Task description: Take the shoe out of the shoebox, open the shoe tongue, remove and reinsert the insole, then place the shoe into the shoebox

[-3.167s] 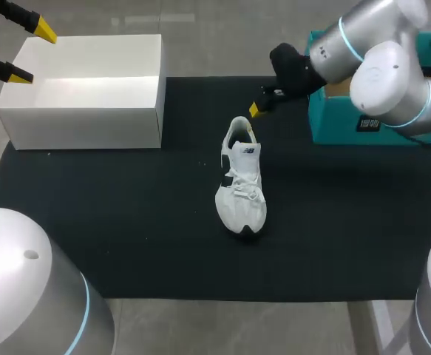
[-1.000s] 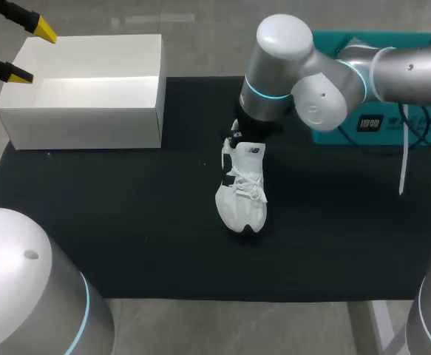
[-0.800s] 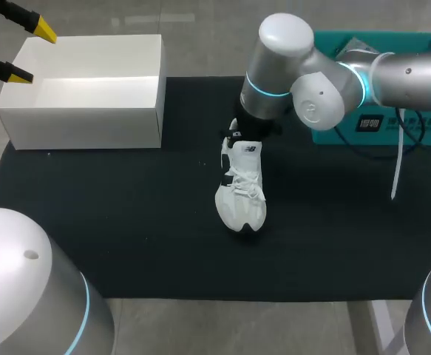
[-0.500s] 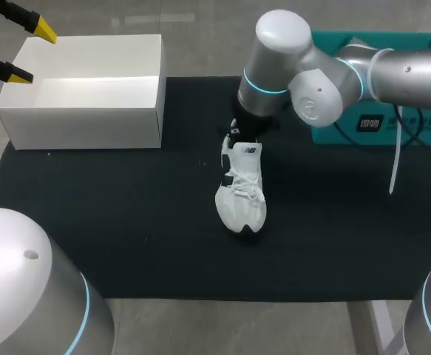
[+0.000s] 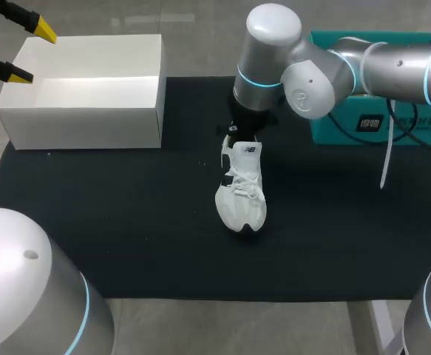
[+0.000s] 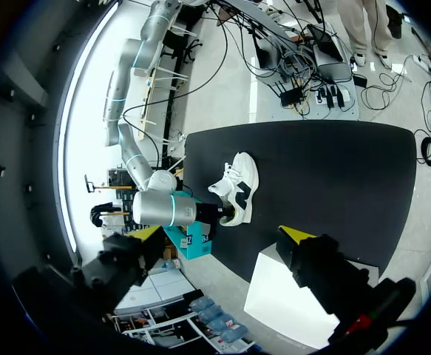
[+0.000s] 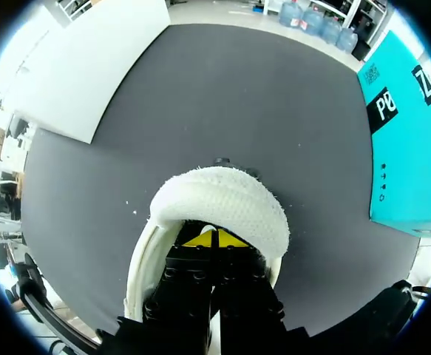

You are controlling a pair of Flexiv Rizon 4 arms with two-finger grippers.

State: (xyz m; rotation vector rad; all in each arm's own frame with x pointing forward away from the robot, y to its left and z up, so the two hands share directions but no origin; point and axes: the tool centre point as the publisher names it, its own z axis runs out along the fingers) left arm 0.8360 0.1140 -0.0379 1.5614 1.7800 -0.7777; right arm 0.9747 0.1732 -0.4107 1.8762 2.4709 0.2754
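Note:
The white shoe [image 5: 241,185] lies on the black mat, toe toward me; it also shows in the left wrist view as the shoe [image 6: 237,185]. My right arm [image 5: 270,52] hangs over its heel. In the right wrist view my right gripper [image 7: 214,238] is shut, its yellow tips together inside the shoe's opening, just behind the padded heel collar [image 7: 219,203]. What they touch in there is hidden. The open white shoebox [image 5: 89,89] stands at the back left. My left gripper [image 5: 32,53] hovers open over the box's left end, holding nothing.
A teal carton [image 5: 378,111] stands at the back right, behind my right arm, and shows beside the shoe as the carton [image 7: 411,140]. The black mat [image 5: 126,222] covers the table between shoebox and shoe. A white cable [image 5: 387,159] hangs from my right arm.
My right arm swung in from the back right and lowered its shut gripper into the shoe's heel opening; over the last second it shifted slightly left. Shoe and left arm kept still.

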